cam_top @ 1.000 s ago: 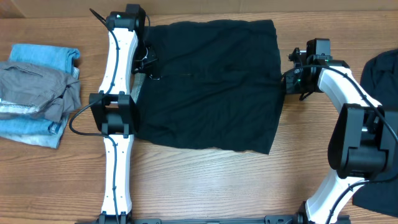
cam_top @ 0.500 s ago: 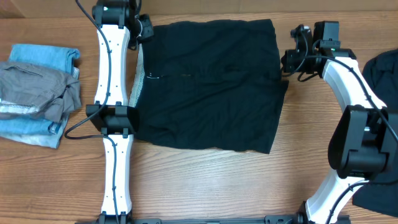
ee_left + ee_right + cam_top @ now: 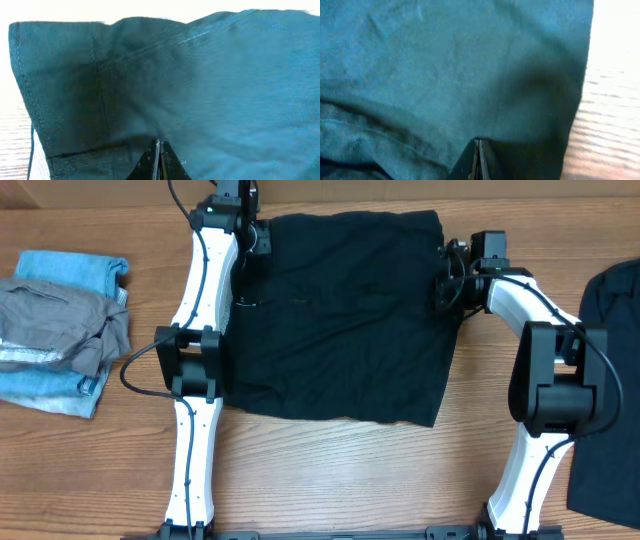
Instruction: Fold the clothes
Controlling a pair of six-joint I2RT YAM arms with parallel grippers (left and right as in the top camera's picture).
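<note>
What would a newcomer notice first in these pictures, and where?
The black shorts lie flat on the table, with the left gripper at their far left corner and the right gripper at their right edge. A grey garment on light-blue folded pieces lies at the table's left, another black garment at its right.

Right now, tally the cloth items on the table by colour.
Black: 2, the black shorts and a black garment at the right edge.
Grey: 1, a grey garment.
Light blue: 2 light-blue folded pieces, one above the grey, one below.
Total: 5.
</note>
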